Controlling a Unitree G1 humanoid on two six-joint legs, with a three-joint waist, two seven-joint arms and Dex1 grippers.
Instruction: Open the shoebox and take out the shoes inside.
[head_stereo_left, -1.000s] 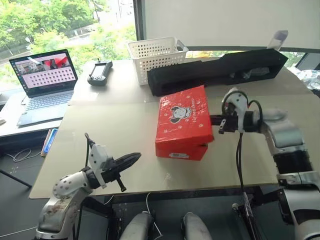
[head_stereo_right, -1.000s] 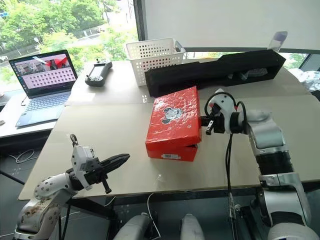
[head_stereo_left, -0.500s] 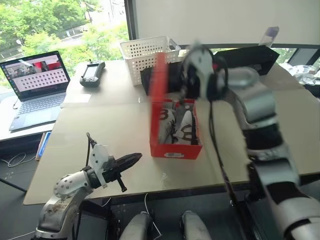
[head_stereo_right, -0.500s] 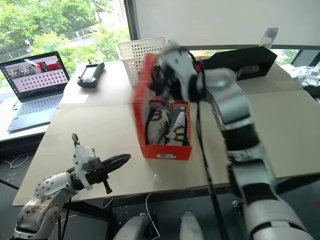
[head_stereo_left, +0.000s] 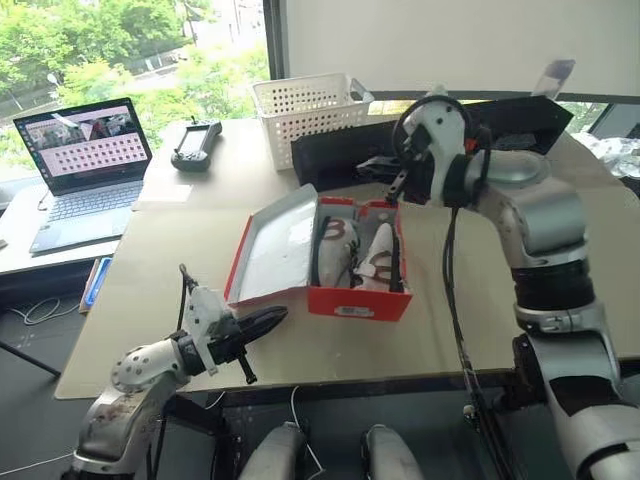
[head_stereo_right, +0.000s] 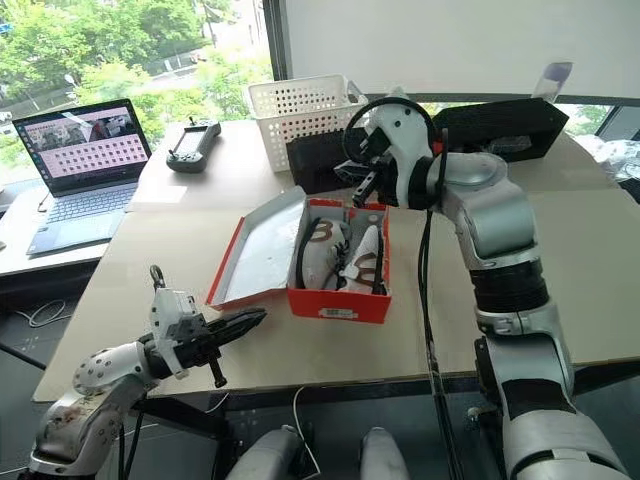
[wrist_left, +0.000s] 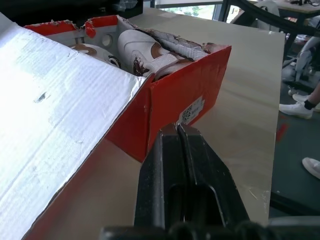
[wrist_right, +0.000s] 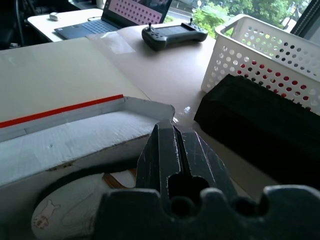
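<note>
The red shoebox (head_stereo_left: 360, 298) stands open in the middle of the table. Its flip lid (head_stereo_left: 275, 245) leans out to the left, white-grey inside up. Two whitish shoes (head_stereo_left: 355, 250) with brown markings lie side by side in it. My right gripper (head_stereo_left: 372, 166) hovers above the box's far end, shut and empty, pointing left. My left gripper (head_stereo_left: 275, 318) is shut and empty near the table's front edge, just left of the box, pointing at it. In the left wrist view the gripper's tip (wrist_left: 177, 131) sits close to the box's red corner (wrist_left: 185, 95).
A long black box (head_stereo_left: 500, 125) and a white perforated basket (head_stereo_left: 310, 105) stand right behind the shoebox. A controller (head_stereo_left: 197, 142) and an open laptop (head_stereo_left: 85, 165) lie at the far left. Bare tabletop (head_stereo_left: 180, 240) spreads to the left and right of the box.
The shoebox was closed, with my right gripper at its right side. That gripper swung the lid up and over to the left, then rose over the far end. The left gripper stayed put.
</note>
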